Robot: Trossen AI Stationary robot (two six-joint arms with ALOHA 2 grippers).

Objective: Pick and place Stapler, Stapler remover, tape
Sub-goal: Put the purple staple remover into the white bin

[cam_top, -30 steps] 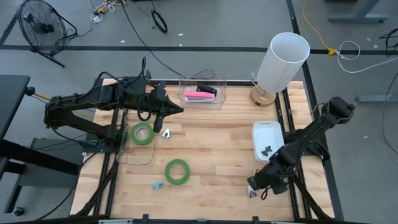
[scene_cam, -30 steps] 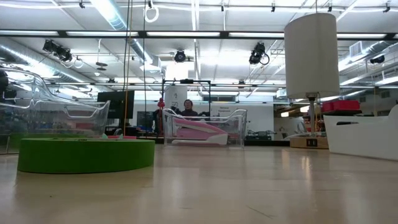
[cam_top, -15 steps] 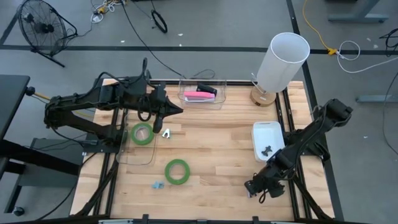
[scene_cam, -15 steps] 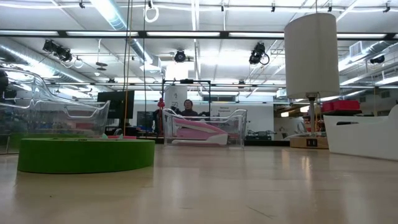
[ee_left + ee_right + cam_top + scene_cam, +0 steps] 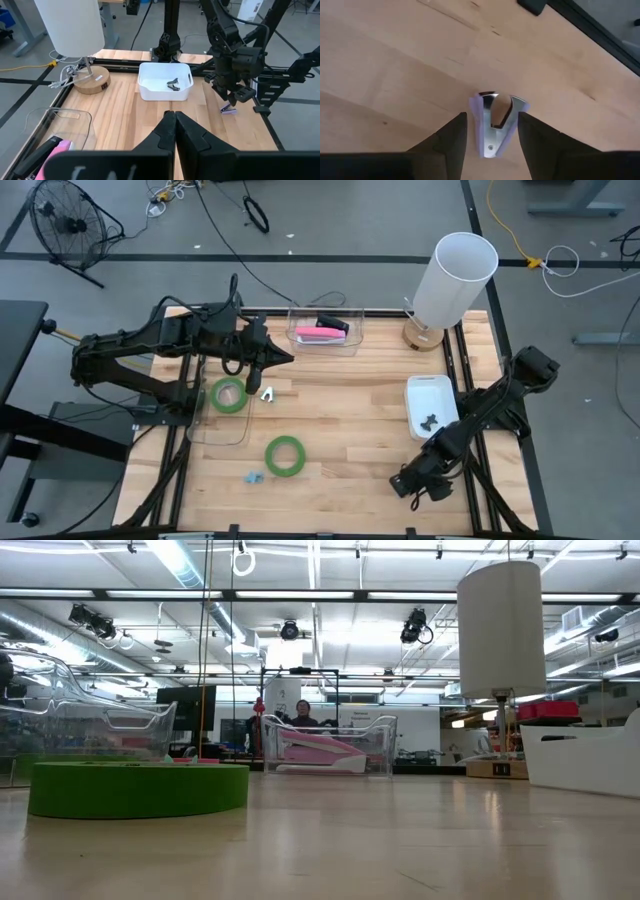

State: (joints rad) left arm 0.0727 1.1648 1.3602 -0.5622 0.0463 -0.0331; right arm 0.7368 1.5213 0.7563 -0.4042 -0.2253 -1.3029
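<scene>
Wooden table (image 5: 395, 60) — right gripper (image 5: 490, 131) open, straddling stapler remover (image 5: 495, 120).

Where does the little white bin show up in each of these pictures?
High view: white bin, right of centre on the table.
Low view: far right edge.
Left wrist view: straight ahead, beside the lamp.
Right wrist view: not in it.
Shared landmark: the white-shaded lamp stands near the bin in the high and low views too.

A white lamp (image 5: 455, 275) stands beside a white bin (image 5: 431, 392).
</scene>
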